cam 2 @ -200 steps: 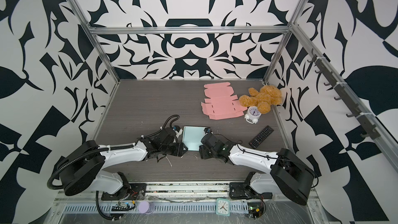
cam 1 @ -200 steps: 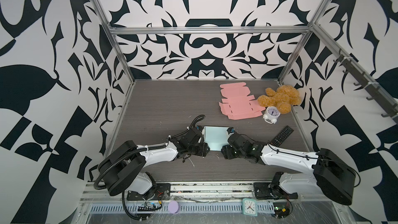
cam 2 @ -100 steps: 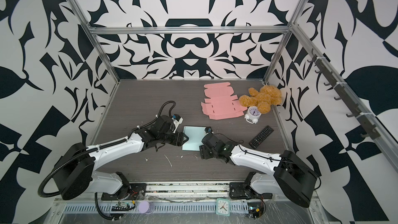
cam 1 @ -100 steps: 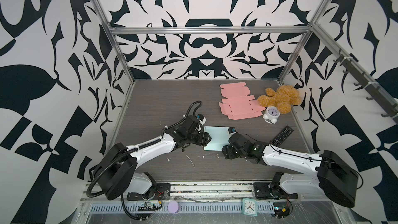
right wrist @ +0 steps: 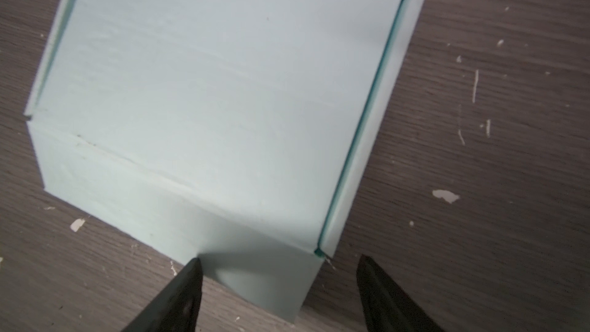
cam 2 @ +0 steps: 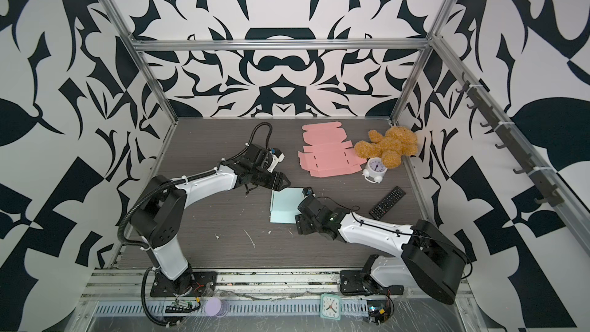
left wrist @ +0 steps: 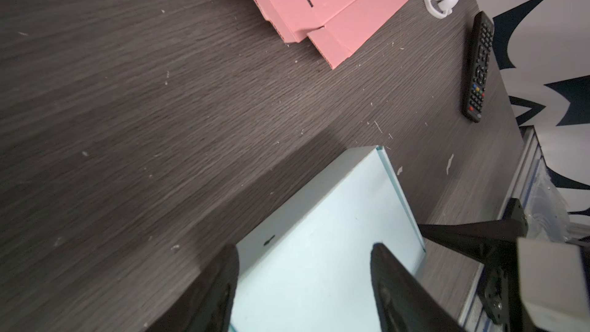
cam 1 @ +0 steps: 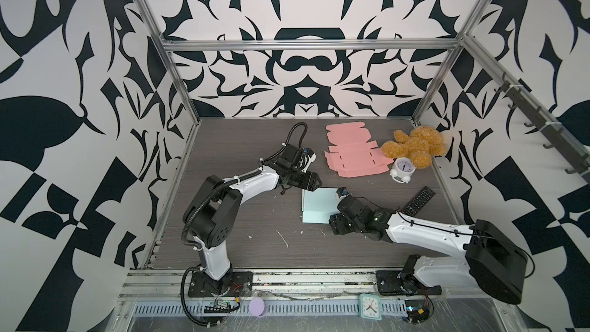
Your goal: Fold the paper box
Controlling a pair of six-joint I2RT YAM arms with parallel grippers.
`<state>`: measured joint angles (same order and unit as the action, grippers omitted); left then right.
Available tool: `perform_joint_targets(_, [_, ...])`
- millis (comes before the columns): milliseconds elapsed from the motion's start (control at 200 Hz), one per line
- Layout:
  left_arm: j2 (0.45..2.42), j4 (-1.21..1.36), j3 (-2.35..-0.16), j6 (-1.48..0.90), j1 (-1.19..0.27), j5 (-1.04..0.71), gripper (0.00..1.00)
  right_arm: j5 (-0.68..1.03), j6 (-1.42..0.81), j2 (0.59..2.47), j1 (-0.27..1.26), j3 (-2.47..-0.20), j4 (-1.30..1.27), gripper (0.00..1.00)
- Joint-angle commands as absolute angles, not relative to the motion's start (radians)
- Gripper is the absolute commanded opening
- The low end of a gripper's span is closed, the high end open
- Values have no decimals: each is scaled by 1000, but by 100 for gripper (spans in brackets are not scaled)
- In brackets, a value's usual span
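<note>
Left gripper (left wrist: pixel 303 250): one, fingers apart above the box's far corner, holding nothing.
Paper box (cam 1: pixel 319 204): one, pale blue, closed, mid-table.
Right gripper (right wrist: pixel 277 260): one, spread at the box's near edge, empty.
Clocks: two, white alarm clock (cam 1: pixel 403 169), mint clock (cam 1: pixel 369 305).
Remote (cam 1: pixel 418 201): one, button print unreadable.

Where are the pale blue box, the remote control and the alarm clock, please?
pale blue box (right wrist: pixel 223 75), right wrist view, lid centre
remote control (left wrist: pixel 479 65), left wrist view, keypad middle
alarm clock (cam 1: pixel 404 167), in a top view, dial
</note>
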<state>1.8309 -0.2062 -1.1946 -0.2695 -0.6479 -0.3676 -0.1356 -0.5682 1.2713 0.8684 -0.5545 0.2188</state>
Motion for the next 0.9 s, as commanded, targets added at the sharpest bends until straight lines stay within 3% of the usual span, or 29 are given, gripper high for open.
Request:
perform_joint_targets(0, [1870, -263, -1242, -232, -644, -415, 69, -147, -548, 1285, 856, -586, 208, 78])
perform_joint_targets(895, [1949, -245, -1220, -241, -644, -479, 65, -88, -480, 1374, 775, -606, 119, 78])
